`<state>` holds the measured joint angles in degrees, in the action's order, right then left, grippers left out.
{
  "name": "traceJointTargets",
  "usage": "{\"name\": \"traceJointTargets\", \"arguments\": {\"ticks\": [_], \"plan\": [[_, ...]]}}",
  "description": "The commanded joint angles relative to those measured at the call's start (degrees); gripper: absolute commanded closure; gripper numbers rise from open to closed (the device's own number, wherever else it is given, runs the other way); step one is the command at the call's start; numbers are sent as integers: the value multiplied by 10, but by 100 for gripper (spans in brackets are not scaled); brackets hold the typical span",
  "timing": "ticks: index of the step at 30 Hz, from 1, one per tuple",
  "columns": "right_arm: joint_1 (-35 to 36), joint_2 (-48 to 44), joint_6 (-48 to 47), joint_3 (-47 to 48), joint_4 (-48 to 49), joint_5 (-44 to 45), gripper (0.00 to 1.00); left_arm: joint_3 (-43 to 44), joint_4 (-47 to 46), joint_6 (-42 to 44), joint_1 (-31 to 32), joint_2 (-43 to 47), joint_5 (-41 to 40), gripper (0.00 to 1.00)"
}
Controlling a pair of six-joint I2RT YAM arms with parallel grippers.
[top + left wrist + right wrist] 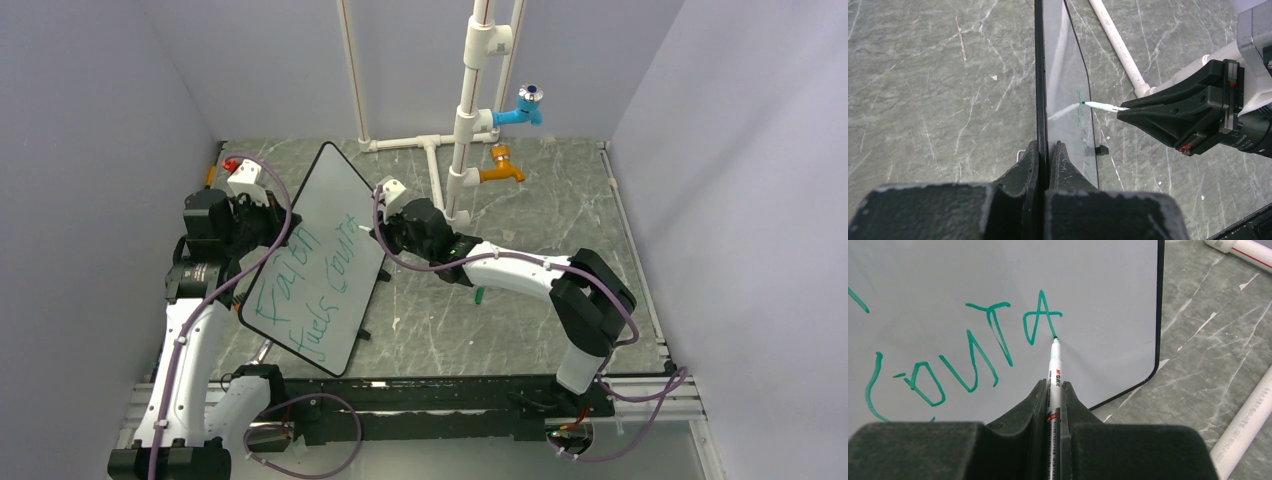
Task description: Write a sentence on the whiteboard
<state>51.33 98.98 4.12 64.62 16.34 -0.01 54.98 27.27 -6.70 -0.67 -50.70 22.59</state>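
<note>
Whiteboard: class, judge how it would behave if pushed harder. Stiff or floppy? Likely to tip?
Probably stiff: the whiteboard looks flat though the left tool pinches just one edge. Likely light: that pinch holds it tilted. It may swing if the marker pushes.

— Left?
— Rises from seven o'clock toward nine; left gripper [1048, 150] clamped tight on the whiteboard [325, 190] rim.
— Right?
— Elbow bent at four o'clock, forearm stretched toward nine; right gripper [1053, 389] pinching the marker [1055, 360].

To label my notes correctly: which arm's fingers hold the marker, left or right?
The right arm's fingers, shut on the marker, whose tip touches the whiteboard. The left fingers only clamp the whiteboard's edge.
</note>
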Motion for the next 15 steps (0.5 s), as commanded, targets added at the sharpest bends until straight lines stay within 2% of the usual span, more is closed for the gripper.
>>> {"name": "traceJointTargets", "arguments": {"ticks": [1, 15], "plan": [[5, -12, 9, -3, 6, -6, 100, -40, 81, 78, 9, -10, -20, 100], [-26, -40, 20, 41, -14, 36, 100, -41, 81, 78, 9, -9, -19, 100]]}}
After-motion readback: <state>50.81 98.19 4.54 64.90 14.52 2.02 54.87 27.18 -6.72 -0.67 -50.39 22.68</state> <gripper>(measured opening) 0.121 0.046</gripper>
